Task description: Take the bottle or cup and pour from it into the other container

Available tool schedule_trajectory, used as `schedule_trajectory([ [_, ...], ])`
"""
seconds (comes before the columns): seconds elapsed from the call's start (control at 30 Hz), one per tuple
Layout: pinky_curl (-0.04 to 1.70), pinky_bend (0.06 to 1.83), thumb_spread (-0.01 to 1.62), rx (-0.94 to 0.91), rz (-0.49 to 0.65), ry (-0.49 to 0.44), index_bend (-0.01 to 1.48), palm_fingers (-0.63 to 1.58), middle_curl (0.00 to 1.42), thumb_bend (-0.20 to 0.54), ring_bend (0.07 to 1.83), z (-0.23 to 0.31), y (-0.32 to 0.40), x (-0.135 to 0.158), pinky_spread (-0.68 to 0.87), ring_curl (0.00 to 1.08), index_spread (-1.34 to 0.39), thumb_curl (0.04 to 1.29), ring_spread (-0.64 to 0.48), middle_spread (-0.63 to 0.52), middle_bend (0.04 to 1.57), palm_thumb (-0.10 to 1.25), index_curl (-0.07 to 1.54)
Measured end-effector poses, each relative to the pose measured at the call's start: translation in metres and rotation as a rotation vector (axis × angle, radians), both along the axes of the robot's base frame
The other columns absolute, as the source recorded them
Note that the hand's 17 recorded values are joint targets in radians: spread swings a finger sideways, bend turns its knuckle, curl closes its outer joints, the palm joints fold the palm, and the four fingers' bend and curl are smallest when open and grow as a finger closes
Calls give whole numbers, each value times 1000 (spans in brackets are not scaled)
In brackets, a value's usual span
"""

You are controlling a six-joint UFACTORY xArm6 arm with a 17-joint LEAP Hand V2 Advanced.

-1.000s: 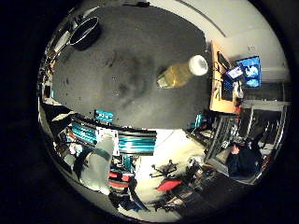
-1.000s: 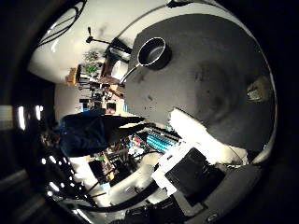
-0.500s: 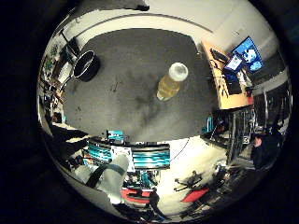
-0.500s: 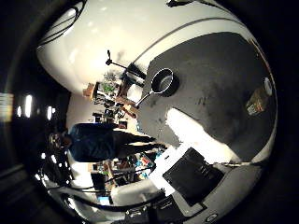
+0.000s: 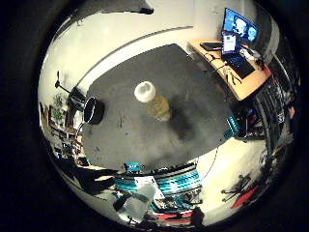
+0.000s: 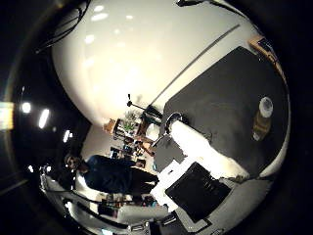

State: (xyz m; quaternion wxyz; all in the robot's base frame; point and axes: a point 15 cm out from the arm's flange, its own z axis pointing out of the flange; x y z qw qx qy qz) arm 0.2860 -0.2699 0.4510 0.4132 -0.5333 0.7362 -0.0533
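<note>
A bottle (image 5: 152,100) with yellow liquid and a whitish top stands upright on the dark grey table (image 5: 193,87), seen from above in the right little finger side palm view. A black pot (image 5: 92,109) stands near one table edge, well away from the bottle. The right thumb side palm view shows the bottle (image 6: 261,116) small near the table's far side and the pot (image 6: 174,121) further along.
A wooden desk (image 5: 232,60) with monitors stands beyond one end of the table. A white wall (image 6: 166,49) rises behind the table. Teal equipment (image 5: 183,179) and clutter lie past the table's near edge.
The camera has swung and tilted, so the whole picture has shifted. The bottle and pot stand where they were on the table.
</note>
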Motion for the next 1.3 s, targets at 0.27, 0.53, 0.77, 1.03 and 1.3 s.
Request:
schedule_trajectory([
  [0.27,-5,820,1042,97,-10,-31,158,231,353,-29,431,-42,-43,0,476,236,-253,366,182,39,246,597,282],
  [0.53,-2,848,1040,183,6,-46,157,181,352,-28,447,-99,-69,-5,463,233,-244,343,181,58,250,565,280],
  [0.77,-3,863,1035,246,5,-56,159,149,350,-28,446,-136,-82,-11,456,230,-235,329,180,64,255,548,281],
  [1.03,-3,865,1029,306,13,-52,158,127,348,-26,448,-169,-86,-10,450,232,-227,317,177,78,257,531,279],
  [1.3,-3,861,1028,367,6,-38,160,125,347,-26,447,-199,-88,-9,457,230,-227,317,177,78,260,529,279],
])
